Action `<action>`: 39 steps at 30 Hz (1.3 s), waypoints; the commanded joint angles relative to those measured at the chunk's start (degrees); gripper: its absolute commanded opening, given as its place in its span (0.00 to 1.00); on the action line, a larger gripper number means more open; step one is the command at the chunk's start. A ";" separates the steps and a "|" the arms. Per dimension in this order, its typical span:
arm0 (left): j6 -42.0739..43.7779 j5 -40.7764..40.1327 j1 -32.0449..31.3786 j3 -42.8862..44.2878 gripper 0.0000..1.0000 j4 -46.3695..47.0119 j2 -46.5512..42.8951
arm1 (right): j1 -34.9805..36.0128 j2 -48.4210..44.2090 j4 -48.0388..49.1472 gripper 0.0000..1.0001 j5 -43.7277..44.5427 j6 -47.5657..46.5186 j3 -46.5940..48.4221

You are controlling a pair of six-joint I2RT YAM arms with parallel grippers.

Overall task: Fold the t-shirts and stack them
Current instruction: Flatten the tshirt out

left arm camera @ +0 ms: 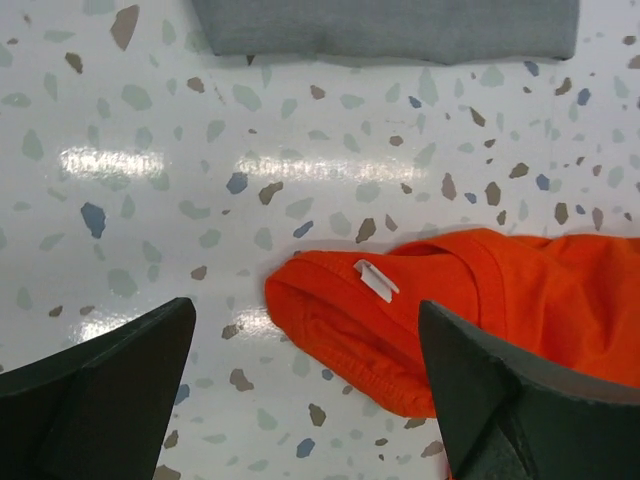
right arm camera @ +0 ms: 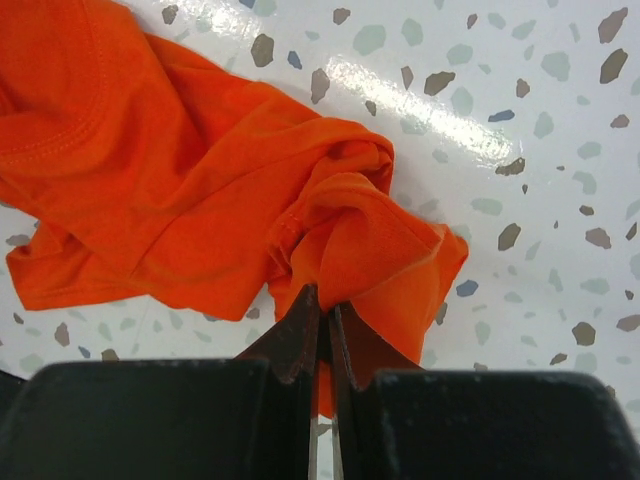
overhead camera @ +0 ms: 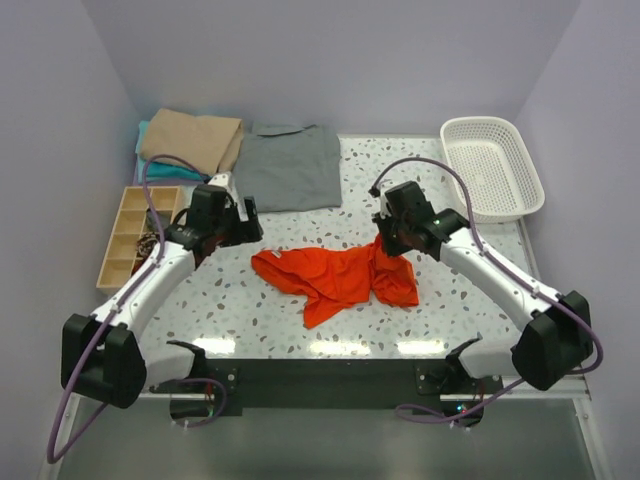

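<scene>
A crumpled orange-red t-shirt (overhead camera: 340,280) lies mid-table. My right gripper (right arm camera: 325,300) is shut on a bunched fold of that orange-red t-shirt (right arm camera: 180,170), at its right end. My left gripper (left arm camera: 305,380) stands open well above the table, with the shirt's collar end and white label (left arm camera: 376,280) between and ahead of its fingers, and it holds nothing. A grey t-shirt (overhead camera: 290,165) lies flat at the back, its near edge showing as a grey band (left arm camera: 390,28) in the left wrist view. A folded tan t-shirt (overhead camera: 192,140) rests on a teal one (overhead camera: 143,135) at the back left.
A wooden compartment tray (overhead camera: 135,232) sits at the left edge, beside my left arm. A white mesh basket (overhead camera: 492,167) stands at the back right. Purple walls close in the table on three sides.
</scene>
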 commanded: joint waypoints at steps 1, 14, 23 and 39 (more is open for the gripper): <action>2.47 10.10 -0.86 0.40 1.00 9.67 -3.17 | -0.02 2.91 4.11 0.00 2.20 -1.66 3.83; -5.26 21.21 -18.35 -14.81 0.85 16.36 -5.90 | 0.07 6.69 5.69 0.00 4.23 -1.22 7.44; -7.99 9.61 -21.52 -17.55 0.83 21.71 -3.18 | -0.02 6.96 5.95 0.01 2.91 -0.61 6.65; -3.86 4.15 -21.60 -14.03 0.70 26.03 4.64 | 0.07 7.66 6.04 0.02 2.29 -0.52 5.95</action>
